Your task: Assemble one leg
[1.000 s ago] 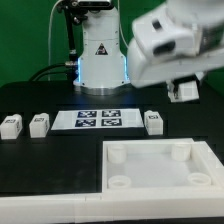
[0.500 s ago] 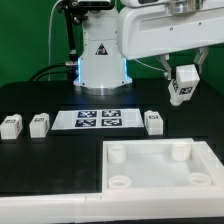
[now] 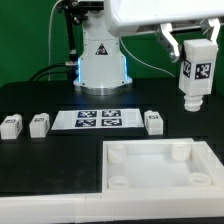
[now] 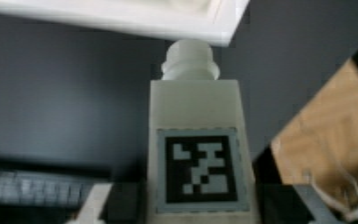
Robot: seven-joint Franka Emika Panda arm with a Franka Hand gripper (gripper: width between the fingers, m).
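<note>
My gripper (image 3: 196, 50) is shut on a leg (image 3: 197, 75), a white blocky peg with a black-and-white tag, and holds it upright in the air at the exterior view's right, above the far right corner of the white panel (image 3: 160, 168). In the wrist view the leg (image 4: 197, 130) fills the middle, its round tip toward a corner of the panel (image 4: 149, 20). My fingers (image 4: 126, 205) press on both sides of its tagged end. Three more legs lie on the table: two at the exterior view's left (image 3: 11, 125) (image 3: 39, 124) and one at the right (image 3: 153, 122).
The marker board (image 3: 100, 119) lies flat between the loose legs, in front of the arm's base (image 3: 100, 60). The panel has round sockets at its corners (image 3: 117, 153). A white ledge (image 3: 50, 210) runs along the table's near edge.
The gripper has risen and swung, turning the held leg from tilted to upright with its tag facing the exterior camera. It now hangs higher and further right.
</note>
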